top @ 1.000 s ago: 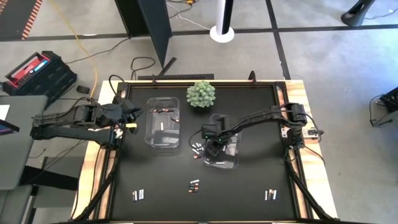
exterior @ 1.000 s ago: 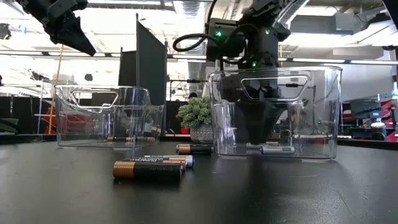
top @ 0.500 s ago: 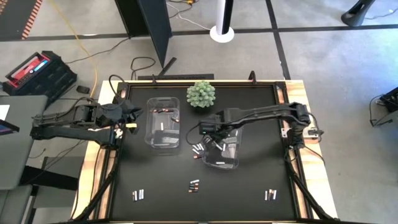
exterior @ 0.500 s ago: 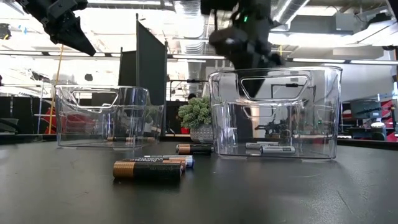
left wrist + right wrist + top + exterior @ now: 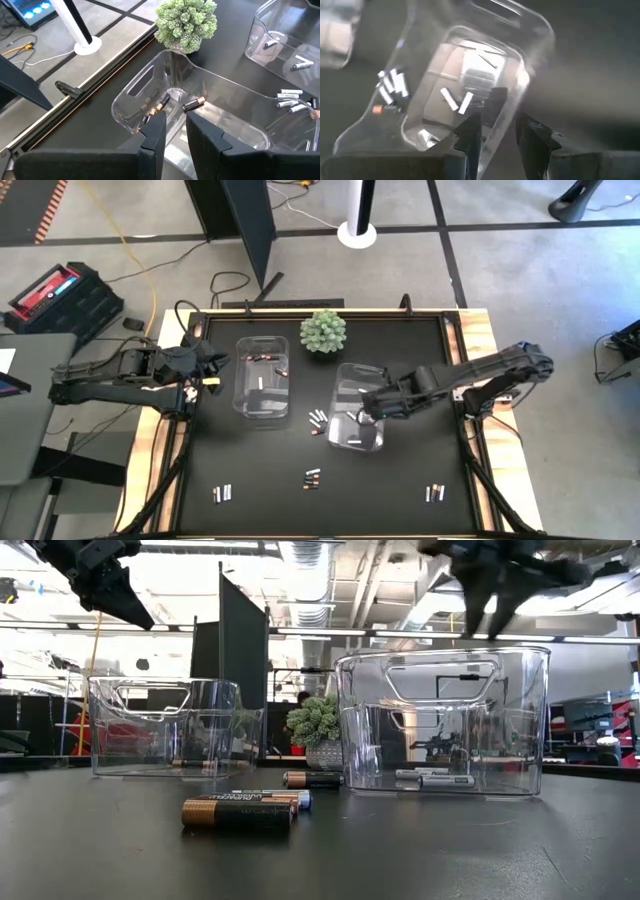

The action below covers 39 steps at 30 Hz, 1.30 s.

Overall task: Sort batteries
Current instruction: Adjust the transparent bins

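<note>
Two pale batteries (image 5: 456, 101) lie in the right clear bin (image 5: 340, 380), below the right gripper (image 5: 496, 131). Its fingers are apart, empty. Left gripper (image 5: 174, 131) hovers by the left bin (image 5: 240, 370), slightly parted, empty.

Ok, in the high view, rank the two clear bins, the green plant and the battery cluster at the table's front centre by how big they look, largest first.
1-2. Left clear bin and right clear bin: they look alike, so no ranking between them.
3. Green plant.
4. Front-centre battery cluster, by far the smallest.

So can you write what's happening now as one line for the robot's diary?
right gripper: open, empty, above right bin | left gripper: waiting by left bin | loose batteries: on table, unsorted
</note>
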Each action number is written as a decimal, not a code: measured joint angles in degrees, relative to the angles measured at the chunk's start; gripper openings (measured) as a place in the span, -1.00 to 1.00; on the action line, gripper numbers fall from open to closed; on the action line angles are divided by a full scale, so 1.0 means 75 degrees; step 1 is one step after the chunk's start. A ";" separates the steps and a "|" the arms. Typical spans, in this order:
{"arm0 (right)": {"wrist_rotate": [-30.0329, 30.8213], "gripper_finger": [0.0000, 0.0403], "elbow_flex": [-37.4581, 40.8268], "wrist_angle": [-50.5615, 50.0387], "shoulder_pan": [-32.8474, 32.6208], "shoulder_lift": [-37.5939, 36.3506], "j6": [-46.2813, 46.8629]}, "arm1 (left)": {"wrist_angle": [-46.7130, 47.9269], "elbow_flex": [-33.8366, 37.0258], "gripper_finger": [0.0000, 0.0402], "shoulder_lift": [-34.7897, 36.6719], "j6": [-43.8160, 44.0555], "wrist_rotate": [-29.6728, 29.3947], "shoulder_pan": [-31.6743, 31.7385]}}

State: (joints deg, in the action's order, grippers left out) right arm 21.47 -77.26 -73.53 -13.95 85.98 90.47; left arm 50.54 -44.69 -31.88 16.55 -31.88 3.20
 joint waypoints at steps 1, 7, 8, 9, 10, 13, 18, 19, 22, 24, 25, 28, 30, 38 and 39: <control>-0.0002 -0.32 0.0179 0.0018 -0.0069 -0.0042 0.0383 | 0.0000 0.0000 -0.64 0.0003 0.0001 0.0000 0.0000; -0.0200 -0.32 0.0881 0.0758 -0.0282 -0.0060 0.1339 | -0.0003 0.0003 -0.64 0.0003 0.0013 0.0000 0.0000; -0.0262 -0.32 0.0984 0.0898 -0.0278 -0.0060 0.1347 | -0.0003 0.0000 -0.64 0.0003 0.0018 0.0000 0.0002; -0.0300 -0.32 0.1056 0.0980 -0.0278 -0.0057 0.1392 | -0.0003 0.0000 -0.64 0.0002 0.0022 0.0000 0.0001; -0.0303 -0.32 0.1117 0.0991 -0.0278 -0.0051 0.1507 | -0.0003 0.0000 -0.64 0.0000 0.0025 0.0000 0.0000; -0.0309 -0.32 0.1248 0.0953 -0.0258 -0.0062 0.1827 | -0.0003 0.0000 -0.64 0.0002 0.0025 -0.0001 0.0000; -0.0538 -0.32 0.1629 0.1277 -0.0181 -0.0059 0.1963 | 0.0000 0.0000 -0.64 0.0003 0.0025 0.0000 0.0000; -0.0570 -0.32 0.1715 0.1414 -0.0157 -0.0060 0.1962 | 0.0000 0.0000 -0.64 0.0000 0.0025 0.0000 0.0002; -0.0597 -0.32 0.1925 0.1806 -0.0089 -0.0055 0.1961 | 0.0003 0.0000 -0.64 0.0003 0.0025 0.0000 0.0000; -0.0663 -0.32 0.2066 0.2027 -0.0005 -0.0060 0.1960 | 0.0006 0.0000 -0.64 0.0001 0.0004 0.0000 0.0000; -0.0745 -0.32 0.2149 0.2136 0.0046 -0.0059 0.1957 | 0.0006 0.0001 -0.64 0.0000 -0.0045 -0.0002 0.0003; -0.0968 -0.32 0.2398 0.2451 0.0148 -0.0057 0.1944 | 0.0006 0.0000 -0.64 0.0003 -0.0153 -0.0003 0.0002; -0.1002 -0.32 0.2553 0.2677 0.0195 -0.0055 0.1945 | 0.0006 0.0001 -0.64 0.0000 -0.0144 -0.0001 0.0003; -0.1119 -0.67 0.2772 0.2772 0.0451 -0.0052 0.1881 | 0.0006 0.0000 -0.64 0.0003 -0.0121 -0.0003 0.0000; -0.1116 -0.75 0.2772 0.2770 0.0493 -0.0054 0.1866 | 0.0006 0.0001 -0.64 0.0003 -0.0121 -0.0003 0.0001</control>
State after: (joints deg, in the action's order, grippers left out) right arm 13.10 -56.47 -52.75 -10.25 85.58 104.46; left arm 50.59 -44.68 -31.86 15.64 -31.90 3.21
